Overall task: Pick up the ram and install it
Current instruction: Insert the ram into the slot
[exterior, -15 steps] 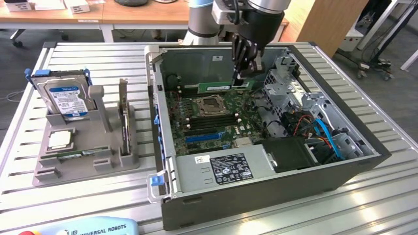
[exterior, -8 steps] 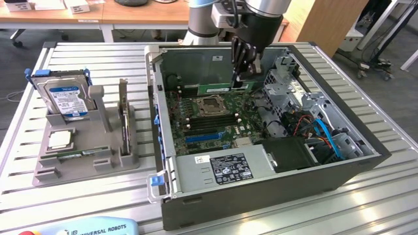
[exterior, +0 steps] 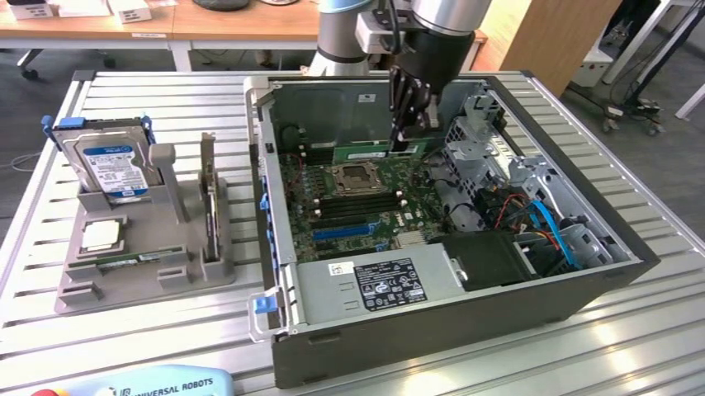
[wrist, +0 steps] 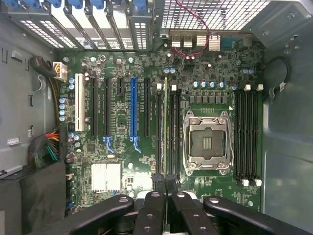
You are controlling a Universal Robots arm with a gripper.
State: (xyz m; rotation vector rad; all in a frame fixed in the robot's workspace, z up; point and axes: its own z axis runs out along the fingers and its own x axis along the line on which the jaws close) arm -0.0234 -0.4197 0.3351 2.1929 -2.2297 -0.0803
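Note:
The ram [wrist: 166, 127] is a thin green stick seen edge-on, and my gripper [wrist: 166, 185] is shut on it. It hangs lengthwise over the black memory slots [wrist: 172, 132] beside the processor socket [wrist: 207, 142]; whether it touches a slot I cannot tell. In the exterior view the gripper [exterior: 402, 145] reaches down into the open computer case [exterior: 441, 330], and the ram [exterior: 369, 152] shows as a green strip at its fingertips, just above the motherboard [exterior: 364, 206].
On the exterior view's left a grey holder [exterior: 144, 272] carries a blue-labelled hard drive [exterior: 111, 165], a square silver processor chip [exterior: 99, 235] and a thin green stick [exterior: 119, 262]. Inside the case are drive cages [exterior: 496, 157], cables [exterior: 546, 223] and a power supply [exterior: 375, 285].

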